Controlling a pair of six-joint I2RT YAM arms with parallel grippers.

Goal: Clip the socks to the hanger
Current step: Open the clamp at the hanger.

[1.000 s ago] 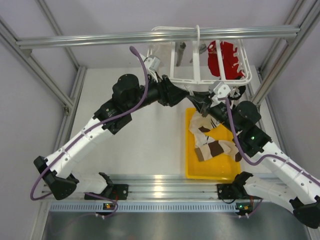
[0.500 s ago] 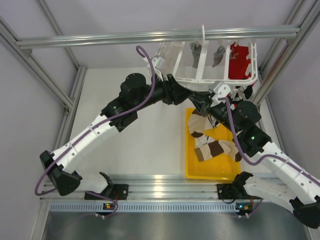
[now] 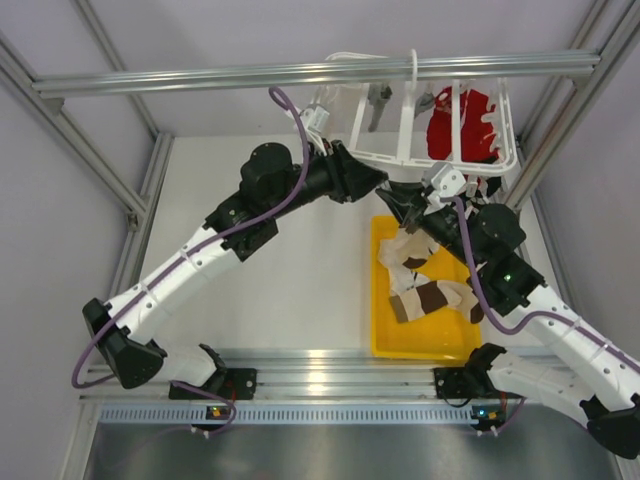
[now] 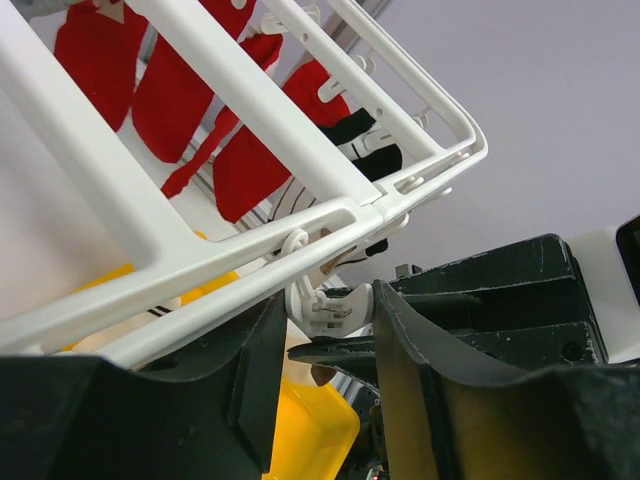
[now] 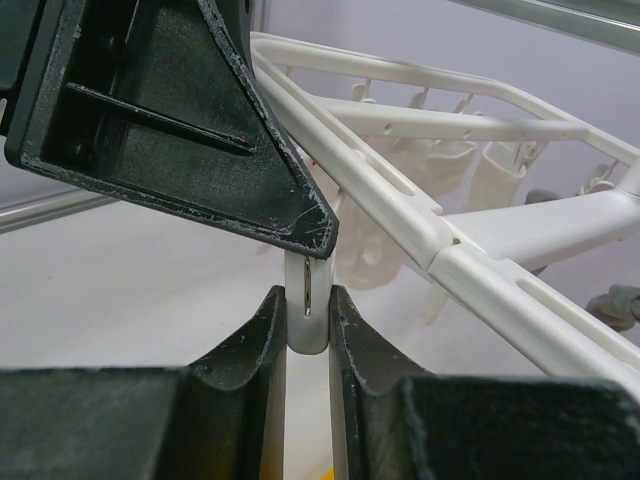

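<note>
The right gripper (image 5: 305, 298) is pinched tight on a white clip (image 5: 305, 325) that dangles under the near rail of the hanger (image 5: 500, 290). Just above it, the left gripper (image 4: 328, 312) has a finger on each side of the clip's top. I can't tell whether they press it or stand just clear. Beyond both grippers, red socks hang at the frame's right side. Below the right gripper, the socks (image 3: 432, 297) lie heaped in a yellow tray (image 3: 420, 342).
</note>
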